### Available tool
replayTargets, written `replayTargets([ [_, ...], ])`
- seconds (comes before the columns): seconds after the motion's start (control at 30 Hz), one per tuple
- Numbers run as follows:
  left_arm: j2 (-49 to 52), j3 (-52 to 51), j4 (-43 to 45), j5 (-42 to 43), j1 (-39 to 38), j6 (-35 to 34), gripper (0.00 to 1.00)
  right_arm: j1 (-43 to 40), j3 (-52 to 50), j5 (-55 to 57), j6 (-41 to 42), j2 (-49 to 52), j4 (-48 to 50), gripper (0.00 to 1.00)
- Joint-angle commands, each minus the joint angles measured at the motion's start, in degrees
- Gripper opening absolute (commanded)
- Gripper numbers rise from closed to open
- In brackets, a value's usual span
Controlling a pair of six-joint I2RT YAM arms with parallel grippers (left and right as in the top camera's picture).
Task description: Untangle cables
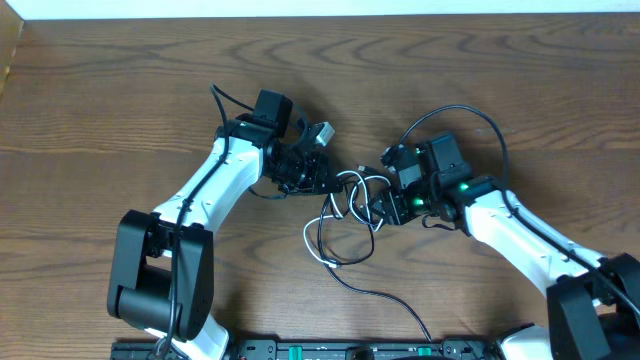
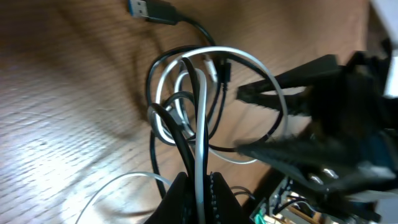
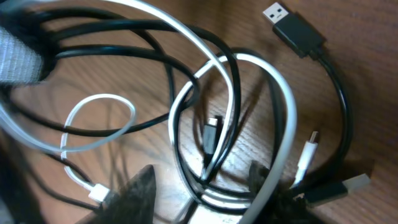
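The cables (image 1: 342, 222) lie in a tangled knot of black and white loops on the wooden table (image 1: 120, 90), between my two grippers. My left gripper (image 1: 322, 180) is at the knot's upper left. In the left wrist view it (image 2: 200, 198) is shut on a white cable (image 2: 200, 124) with a black strand beside it. My right gripper (image 1: 385, 203) is at the knot's right side. Its fingers (image 3: 142, 190) stand open and apart, and black and white loops (image 3: 231, 81) pass between them on the table. A black USB plug (image 3: 291, 23) lies loose.
One black cord (image 1: 395, 300) trails from the knot toward the table's front edge, where a black rail (image 1: 350, 351) runs. A small white plug (image 3: 97, 193) lies by the right gripper's left finger. The right gripper's open fingers (image 2: 264, 93) show in the left wrist view.
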Motion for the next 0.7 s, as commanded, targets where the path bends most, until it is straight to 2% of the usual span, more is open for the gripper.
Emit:
replayTargets([
  [0.0, -0.13, 0.0, 0.04, 4.07, 0.09, 1.31, 0.08, 1.36, 0.04, 4.17, 2.54, 2.54, 0.85, 0.11],
  [0.03, -0.2, 0.0, 0.04, 4.04, 0.11, 1.81, 0.08, 1.33, 0.04, 5.57, 4.02, 2.95, 0.79, 0.01],
  [0.1, -0.2, 0.0, 0.02, 2.6, 0.26, 2.1, 0.08, 1.01, 0.04, 12.0, 8.66, 3.19, -0.74, 0.01],
  [0.2, -0.2, 0.0, -0.92, -4.68, 0.26, 2.05, 0.08, -0.48, 0.04, 24.5, 15.78, 3.06, -4.79, 0.01],
  [0.33, -0.2, 0.0, -4.28, -14.47, 0.26, 2.03, 0.08, -4.79, 0.07, 36.02, 18.25, 2.89, -10.78, 0.01],
  [0.43, -0.2, 0.0, -5.9, -18.62, 0.26, 2.03, 0.08, -8.87, 0.07, 39.43, 18.27, 2.89, -13.81, 0.01],
  [0.67, -0.22, 0.0, -5.97, -19.37, 1.2, 1.81, 0.08, -17.0, 0.07, 39.28, 18.25, 2.89, -15.08, 0.01],
])
